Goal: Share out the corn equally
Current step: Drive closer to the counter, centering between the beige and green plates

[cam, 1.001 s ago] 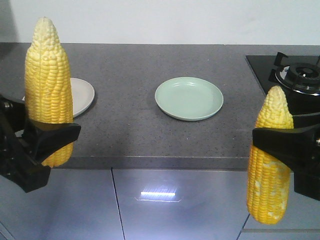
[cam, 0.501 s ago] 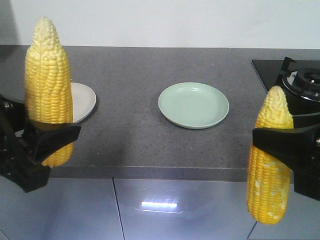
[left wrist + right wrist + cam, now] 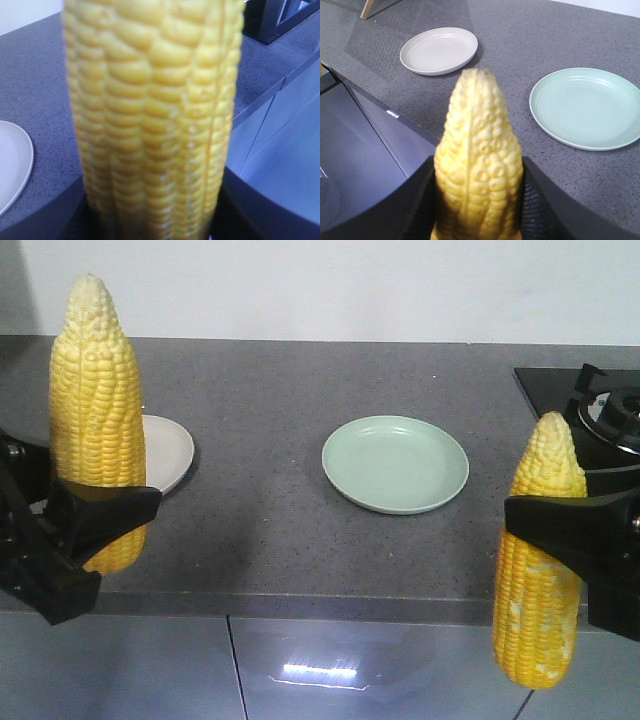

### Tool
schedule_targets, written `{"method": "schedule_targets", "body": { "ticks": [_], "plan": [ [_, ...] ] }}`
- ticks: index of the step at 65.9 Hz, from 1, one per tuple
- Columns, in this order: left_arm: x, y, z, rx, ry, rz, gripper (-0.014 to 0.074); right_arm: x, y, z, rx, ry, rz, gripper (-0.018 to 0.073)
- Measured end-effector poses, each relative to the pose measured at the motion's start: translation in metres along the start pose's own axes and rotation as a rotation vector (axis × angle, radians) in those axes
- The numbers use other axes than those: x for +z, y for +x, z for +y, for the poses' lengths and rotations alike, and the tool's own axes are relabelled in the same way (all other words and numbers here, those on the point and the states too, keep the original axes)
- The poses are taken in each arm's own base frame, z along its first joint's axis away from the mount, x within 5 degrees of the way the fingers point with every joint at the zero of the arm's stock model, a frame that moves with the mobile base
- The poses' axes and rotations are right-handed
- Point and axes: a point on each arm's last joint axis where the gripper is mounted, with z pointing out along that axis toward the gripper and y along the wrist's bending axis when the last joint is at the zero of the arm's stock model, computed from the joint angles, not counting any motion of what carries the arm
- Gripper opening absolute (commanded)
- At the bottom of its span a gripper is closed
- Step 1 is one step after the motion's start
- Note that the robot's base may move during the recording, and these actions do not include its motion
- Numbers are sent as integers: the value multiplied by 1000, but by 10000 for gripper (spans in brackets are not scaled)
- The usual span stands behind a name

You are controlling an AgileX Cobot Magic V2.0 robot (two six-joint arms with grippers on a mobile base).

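**A:** What fills most of the view?

**B:** A dark grey speckled stone countertop (image 3: 260, 500), with a plain white wall (image 3: 350, 285) behind it. Below are glossy grey cabinet fronts (image 3: 350, 670) that catch a strip of light.

**A:** And on the far right?

**B:** A black gas hob (image 3: 600, 405), cut off by the frame. Only part of one burner grate shows.

**A:** Where is the corn?

**B:** Both cobs are held off the counter, upright, with the pale tips up. The left black gripper (image 3: 100, 515) is clamped round the lower part of a tall bright yellow corn cob (image 3: 97, 410). The right black gripper (image 3: 560, 525) grips the second yellow cob (image 3: 542, 580) near its middle, and its butt end shows against the cabinet fronts.

**A:** Anything hard to make out?

**B:** The left cob hides part of a round off-white plate (image 3: 170, 450). In the left wrist view that cob is blurred and fills the middle of the picture, with the fingers showing on both sides. Both arms run out of frame.

**A:** And the other plate?

**B:** A round pale green plate (image 3: 395, 463) lies mid-counter, well apart from the white one.
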Motion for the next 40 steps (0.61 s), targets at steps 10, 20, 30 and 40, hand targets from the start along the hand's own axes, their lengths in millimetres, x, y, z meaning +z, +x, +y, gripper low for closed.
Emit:
{"method": "schedule_targets", "body": {
  "ticks": [10,20,30,40],
  "plan": [
    [0,0,0,0,0,0,300,0,0,0,0,0,0,194],
    [0,0,0,0,0,0,300,0,0,0,0,0,0,194],
    [0,0,0,0,0,0,300,0,0,0,0,0,0,194],
    [0,0,0,0,0,0,300,0,0,0,0,0,0,194]
  ]
}}
